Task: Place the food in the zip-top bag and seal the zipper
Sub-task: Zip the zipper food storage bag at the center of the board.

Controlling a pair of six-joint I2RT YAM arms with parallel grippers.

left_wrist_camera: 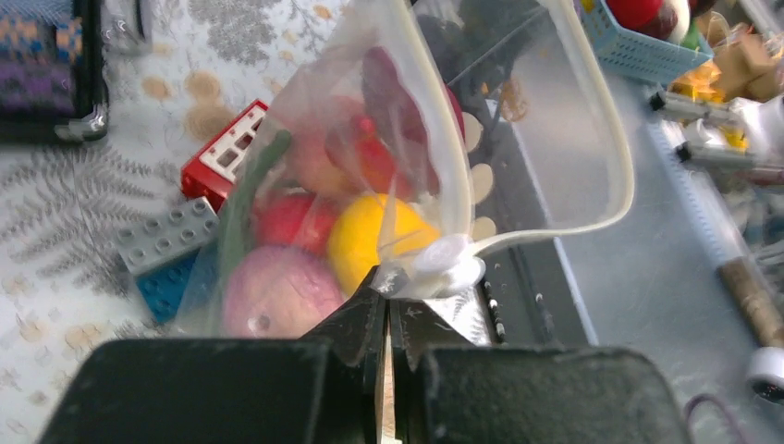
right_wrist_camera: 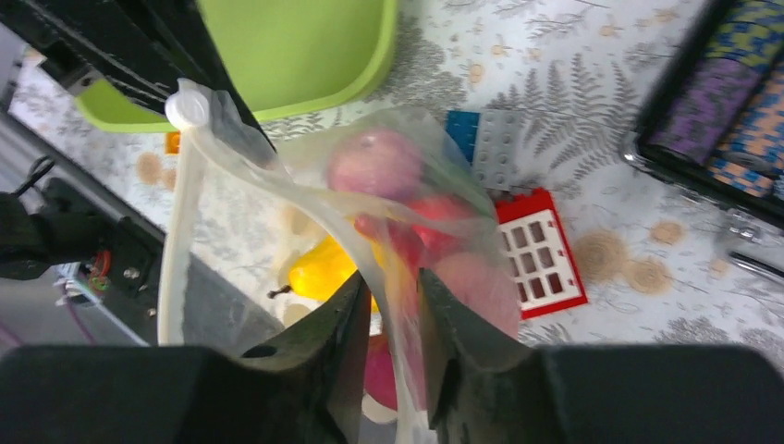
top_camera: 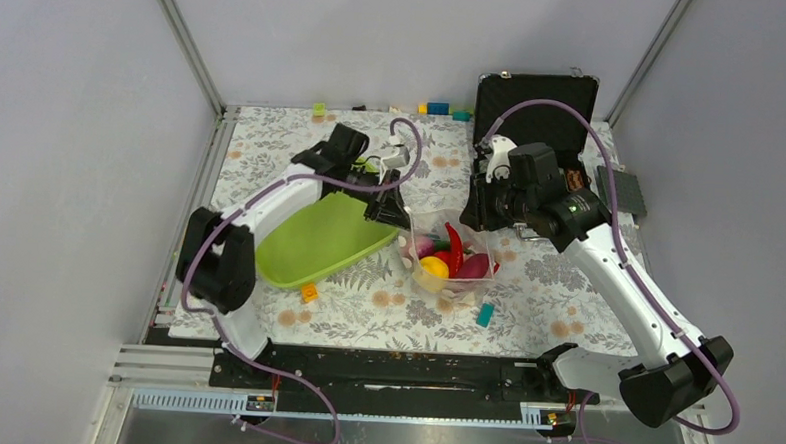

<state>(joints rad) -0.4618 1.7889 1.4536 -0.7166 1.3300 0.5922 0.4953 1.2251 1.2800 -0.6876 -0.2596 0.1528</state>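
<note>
The left claw (left_wrist_camera: pixel 384 298) is pressed together, pinching the corner of the zip-top bag (left_wrist_camera: pixel 518 120) just below the white knob (left_wrist_camera: pixel 448 265) that ends the zipper (left_wrist_camera: pixel 612 166). The right claw (right_wrist_camera: pixel 393 301) is slightly spread at the bag's opposite side. Loose clear film runs between its jaws, unsqueezed.

The bag stands between the two claws over the bench (top_camera: pixel 565 310). Its mouth gapes, and the whitish strip curves in a wide loop. Inside is the food: a yellow pear (left_wrist_camera: pixel 370 236), a red chili (top_camera: pixel 454 247), a pink round piece (left_wrist_camera: pixel 277 298) and dark red pieces, all glossy behind soft, wrinkled plastic.

In the top view the lime-green tub (top_camera: pixel 318 241) lies just beside the bag on its left. An open black case (top_camera: pixel 535 98) stands behind the bag to its right. In front of the bag the flowered cloth carries only a teal block (top_camera: pixel 485 314) and an orange block (top_camera: pixel 309 292).

Only the wrist views show a red windowed block (right_wrist_camera: pixel 541 250) and a grey studded block (left_wrist_camera: pixel 166 236) right by the bag's base.
</note>
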